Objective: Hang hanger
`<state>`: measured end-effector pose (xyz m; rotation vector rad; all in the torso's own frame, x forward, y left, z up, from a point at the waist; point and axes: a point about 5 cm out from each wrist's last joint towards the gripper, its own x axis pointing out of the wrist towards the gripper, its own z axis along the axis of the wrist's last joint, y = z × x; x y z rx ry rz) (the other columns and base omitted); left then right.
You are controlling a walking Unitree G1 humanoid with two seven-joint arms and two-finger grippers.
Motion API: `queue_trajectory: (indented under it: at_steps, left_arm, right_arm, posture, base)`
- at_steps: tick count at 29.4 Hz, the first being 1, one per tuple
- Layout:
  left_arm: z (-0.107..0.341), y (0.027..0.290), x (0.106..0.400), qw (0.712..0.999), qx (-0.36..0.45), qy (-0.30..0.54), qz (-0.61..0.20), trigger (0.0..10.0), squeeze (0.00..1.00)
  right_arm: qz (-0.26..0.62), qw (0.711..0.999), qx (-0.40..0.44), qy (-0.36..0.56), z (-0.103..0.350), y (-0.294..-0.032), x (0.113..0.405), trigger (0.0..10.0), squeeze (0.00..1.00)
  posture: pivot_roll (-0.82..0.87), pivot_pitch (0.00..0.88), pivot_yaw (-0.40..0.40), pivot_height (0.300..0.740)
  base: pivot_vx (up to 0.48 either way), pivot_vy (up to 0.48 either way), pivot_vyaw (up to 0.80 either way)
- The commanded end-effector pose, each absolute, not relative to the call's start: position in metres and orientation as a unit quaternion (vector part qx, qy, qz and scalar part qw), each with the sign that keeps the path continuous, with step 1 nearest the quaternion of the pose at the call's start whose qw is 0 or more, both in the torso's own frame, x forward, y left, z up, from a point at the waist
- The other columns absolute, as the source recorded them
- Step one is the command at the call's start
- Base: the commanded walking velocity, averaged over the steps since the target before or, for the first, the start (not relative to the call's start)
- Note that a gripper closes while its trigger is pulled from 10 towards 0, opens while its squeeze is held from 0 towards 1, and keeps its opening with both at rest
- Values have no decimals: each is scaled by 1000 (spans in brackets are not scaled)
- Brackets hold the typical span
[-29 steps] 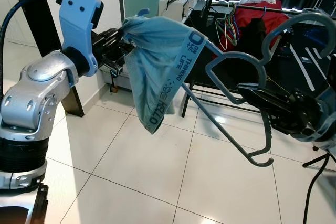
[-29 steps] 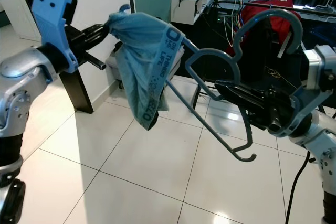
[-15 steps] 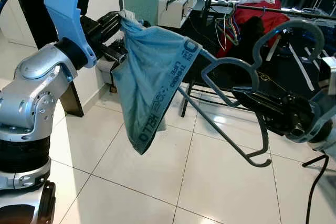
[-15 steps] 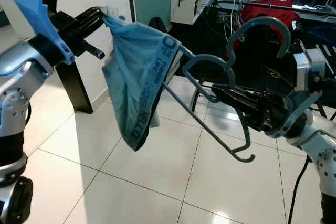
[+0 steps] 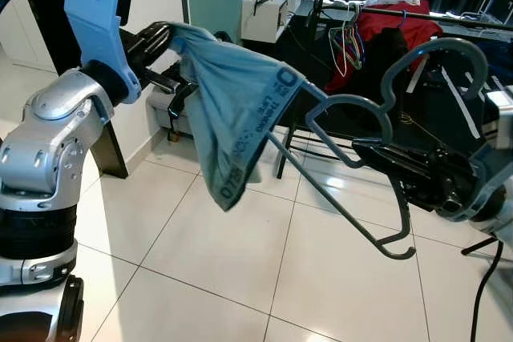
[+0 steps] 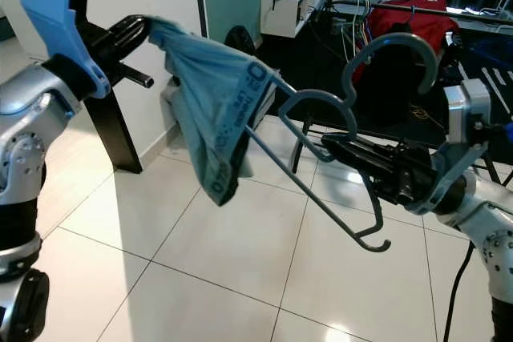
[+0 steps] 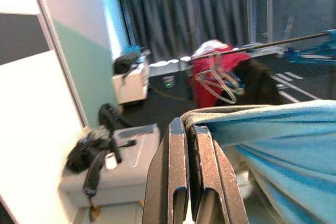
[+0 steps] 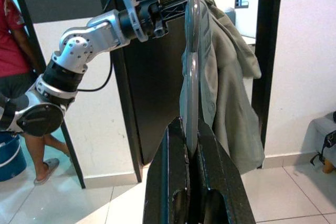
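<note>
Both arms are up in front of the robot and the garment is strung out between them, clear of the tiled floor (image 5: 240, 270). On the left, the left gripper (image 5: 160, 36) has its black fingers (image 7: 181, 182) pressed together on a bunched corner of the blue cloth (image 5: 240, 118), pinching it tight. The fabric slopes down to the right from that pinch and drapes over one arm of the grey hanger (image 5: 353, 198), its loose end dangling with dark lettering along the hem. On the right, the right gripper (image 5: 365, 148) is clamped on the hanger just below its neck, the two fingers (image 8: 184, 182) squeezing the flat plastic edge-on. The hanger sits tilted, hook (image 5: 437, 58) up high toward the far right, lower bar running down toward the near right. Beyond it, at the far side of the room, stands a clothes rack (image 5: 425, 15) with a red garment (image 5: 401, 26) and some empty hangers (image 5: 346, 42) on its rail. In the right wrist view a person (image 8: 18, 77) in a red shirt stands beyond the left arm, next to a dark door.
</note>
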<state>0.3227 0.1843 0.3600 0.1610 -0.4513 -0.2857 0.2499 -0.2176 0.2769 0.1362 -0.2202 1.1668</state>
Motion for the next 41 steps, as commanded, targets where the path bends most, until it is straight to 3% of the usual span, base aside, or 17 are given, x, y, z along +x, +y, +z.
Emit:
queue_trajectory:
  at_steps: [1, 18, 19, 24, 25, 27, 28, 37, 41]
  left_arm:
    - [369, 203, 323, 966, 70, -236, -83, 0, 0]
    - [350, 179, 327, 965, 117, -196, -130, 0, 0]
    - [345, 174, 328, 965, 126, -183, -142, 4824, 1000]
    - [339, 171, 328, 964, 137, -170, -153, 4353, 1000]
    - [335, 171, 329, 963, 157, -155, -155, 9294, 1000]
    - [329, 171, 330, 961, 181, -135, -157, 9294, 1000]
    - [325, 173, 331, 961, 189, -126, -156, 10000, 1000]
    - [309, 183, 332, 957, 237, -86, -143, 10000, 1000]
    - [305, 206, 330, 946, 293, -60, -128, 10000, 1000]
  right_arm:
    - [562, 819, 52, -101, 278, -214, 246, 10000, 0]
    - [563, 819, 50, -95, 275, -211, 245, 10000, 0]
    - [561, 821, 49, -97, 276, -212, 245, 10000, 0]
    - [560, 821, 48, -98, 276, -213, 244, 10000, 0]
    - [560, 821, 49, -98, 276, -213, 244, 10000, 0]
    - [560, 821, 49, -99, 276, -213, 245, 10000, 0]
    - [560, 821, 49, -99, 276, -213, 245, 10000, 0]
    - [558, 823, 45, -93, 276, -218, 244, 10000, 0]
    - [547, 832, 37, -79, 276, -232, 244, 10000, 0]
  posture:
    - [7, 38, -52, 740]
    - [6, 47, -47, 740]
    - [6, 50, -46, 740]
    - [6, 50, -46, 740]
    - [7, 50, -45, 740]
    - [8, 50, -45, 740]
    - [8, 51, -45, 740]
    - [7, 52, -48, 740]
    - [6, 57, -56, 740]
  base:
    - [0, 0, 0]
    - [0, 0, 0]
    - [0, 0, 0]
    - [0, 0, 0]
    - [0, 0, 0]
    - [0, 0, 0]
    - [0, 0, 0]
    - [0, 0, 0]
    - [0, 0, 0]
